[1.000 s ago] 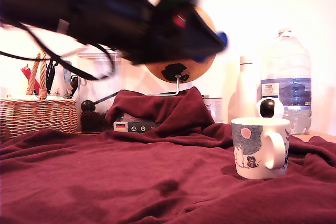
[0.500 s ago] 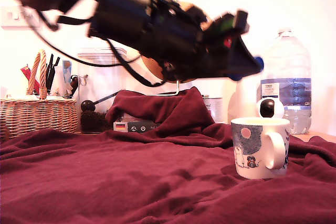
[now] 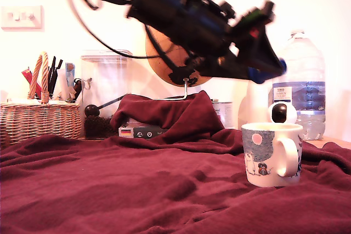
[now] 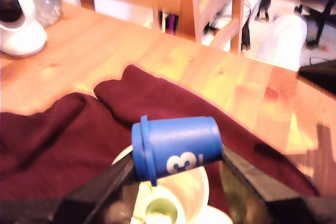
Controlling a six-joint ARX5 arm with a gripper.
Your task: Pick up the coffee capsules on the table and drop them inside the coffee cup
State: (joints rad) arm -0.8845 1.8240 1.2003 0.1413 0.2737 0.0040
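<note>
the end effector [image 4: 176, 169] has been carried across to just above the cup [image 3: 272, 153] on the desk [image 3: 137, 190], clamped on a blue capsule [image 4: 176, 148]; release seems next. a pale capsule [image 4: 157, 211] already lies inside.

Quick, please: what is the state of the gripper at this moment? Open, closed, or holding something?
Gripper: closed on a blue capsule, held sideways between the jaws, above the coffee cup, which has a pale capsule inside.
</note>
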